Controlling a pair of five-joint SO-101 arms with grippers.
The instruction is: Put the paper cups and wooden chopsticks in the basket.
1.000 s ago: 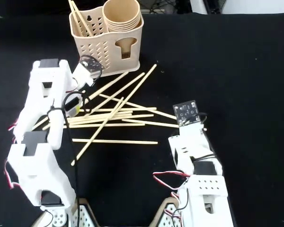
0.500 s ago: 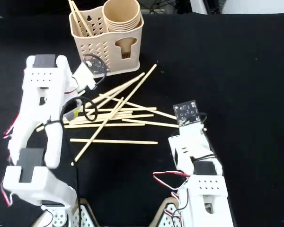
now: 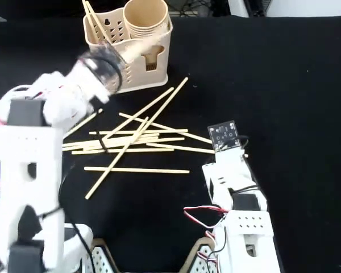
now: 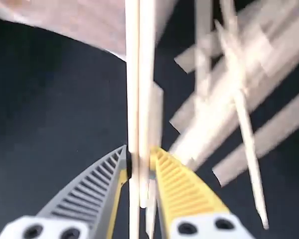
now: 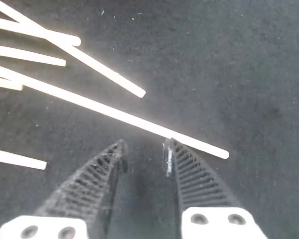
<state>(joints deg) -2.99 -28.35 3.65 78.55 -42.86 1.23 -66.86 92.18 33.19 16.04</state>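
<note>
My left gripper [image 4: 139,164] is shut on two wooden chopsticks [image 4: 139,74] and hangs raised above the table, just left of the basket's front. In the high view the held chopsticks [image 3: 137,46] are a blur pointing at the beige basket [image 3: 119,60]. Stacked paper cups [image 3: 145,17] sit in the basket's right compartment, and a few chopsticks [image 3: 96,25] stand in its left one. Several loose chopsticks [image 3: 131,139] lie crossed on the black table. My right gripper [image 5: 144,152] is open, low over the table, with one chopstick [image 5: 114,114] lying just beyond its tips.
The right arm [image 3: 236,193] stands at the front right, its camera board [image 3: 224,135] beside the pile's right end. The left arm's white body [image 3: 28,170] fills the front left. The black table [image 3: 284,85] is bare to the right.
The left arm has risen from the pile with chopsticks in its gripper and swung toward the basket. The right arm has kept still.
</note>
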